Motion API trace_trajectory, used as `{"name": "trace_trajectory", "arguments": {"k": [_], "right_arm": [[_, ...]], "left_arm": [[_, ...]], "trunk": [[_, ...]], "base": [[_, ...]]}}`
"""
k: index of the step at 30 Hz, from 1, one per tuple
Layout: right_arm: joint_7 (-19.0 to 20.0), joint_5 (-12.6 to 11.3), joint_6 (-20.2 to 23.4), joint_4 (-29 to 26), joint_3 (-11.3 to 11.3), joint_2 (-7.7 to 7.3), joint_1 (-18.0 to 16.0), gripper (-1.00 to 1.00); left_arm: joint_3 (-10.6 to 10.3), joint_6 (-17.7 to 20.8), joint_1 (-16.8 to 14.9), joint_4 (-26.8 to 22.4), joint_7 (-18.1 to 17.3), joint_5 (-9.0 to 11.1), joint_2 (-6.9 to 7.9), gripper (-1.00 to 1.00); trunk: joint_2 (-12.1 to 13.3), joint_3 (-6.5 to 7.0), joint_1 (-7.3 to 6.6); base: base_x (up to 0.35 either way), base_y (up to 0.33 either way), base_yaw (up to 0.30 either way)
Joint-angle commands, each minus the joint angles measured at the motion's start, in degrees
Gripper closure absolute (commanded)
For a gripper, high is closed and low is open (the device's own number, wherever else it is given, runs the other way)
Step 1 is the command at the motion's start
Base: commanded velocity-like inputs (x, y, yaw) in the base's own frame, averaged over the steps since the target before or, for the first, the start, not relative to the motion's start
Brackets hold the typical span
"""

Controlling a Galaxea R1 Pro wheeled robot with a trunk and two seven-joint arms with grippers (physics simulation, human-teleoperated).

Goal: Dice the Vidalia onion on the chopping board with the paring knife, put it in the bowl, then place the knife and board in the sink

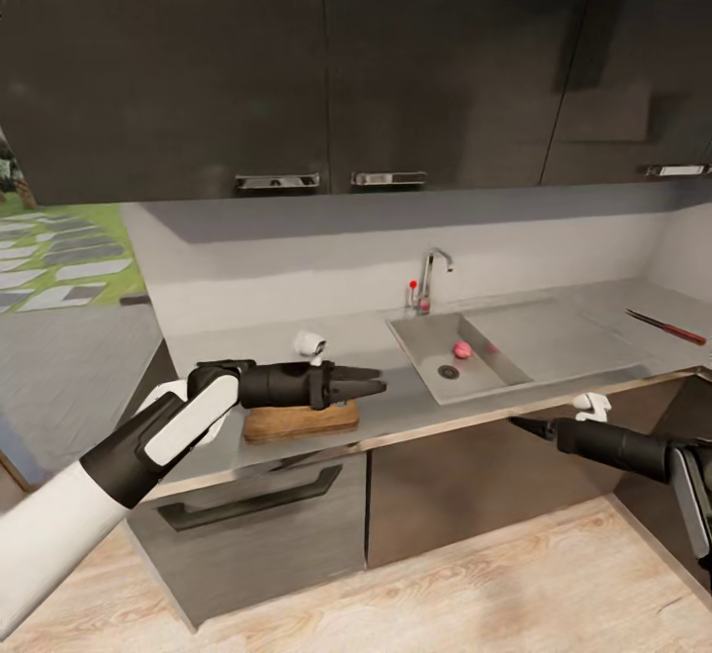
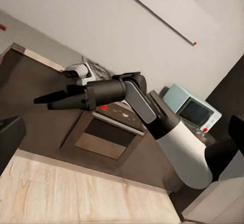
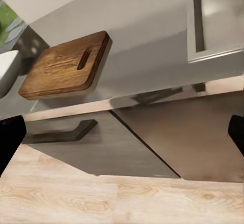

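Left claw point(image 1: 368, 382) (open) above chopping board point(image 1: 301, 421).

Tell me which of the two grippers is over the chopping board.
The left gripper: in the head view it reaches across the countertop above the chopping board. The right gripper hangs in front of the cabinets, below the counter edge.

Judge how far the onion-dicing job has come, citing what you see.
Nothing looks done: the onion lies in the sink, the paring knife on the countertop, the chopping board bare. Neither the left gripper nor the right gripper holds anything. All steps remain.
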Motion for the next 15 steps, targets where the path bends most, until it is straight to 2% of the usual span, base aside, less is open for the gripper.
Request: {"name": "trace_trajectory", "arguments": {"k": [1,6,15], "right_arm": [[0.4,-0.5,0.1,-0.3,-0.4,-0.07,0.3,-1.0],[1.5,-0.6,-0.3,-1.3,-2.0,-0.15,1.9,-1.0],[1.5,-0.6,-0.2,-1.5,-4.9,-0.27,2.2,-1.0]], "left_arm": [[-0.1,0.4,-0.1,-0.1,0.4,0.4,-0.29,-1.0],[-0.1,0.4,-0.1,-0.2,1.3,0.5,-1.69,-1.0],[-0.1,0.4,-0.1,-0.2,1.3,0.6,-1.56,-1.0]], "trunk": [[-0.1,-0.1,0.04],[-0.1,-0.06,0.04],[-0.1,-0.05,0.04]], "base": [[0.0,0.0,0.0],[0.0,0.0,-0.092],[0.0,0.0,-0.26]]}}
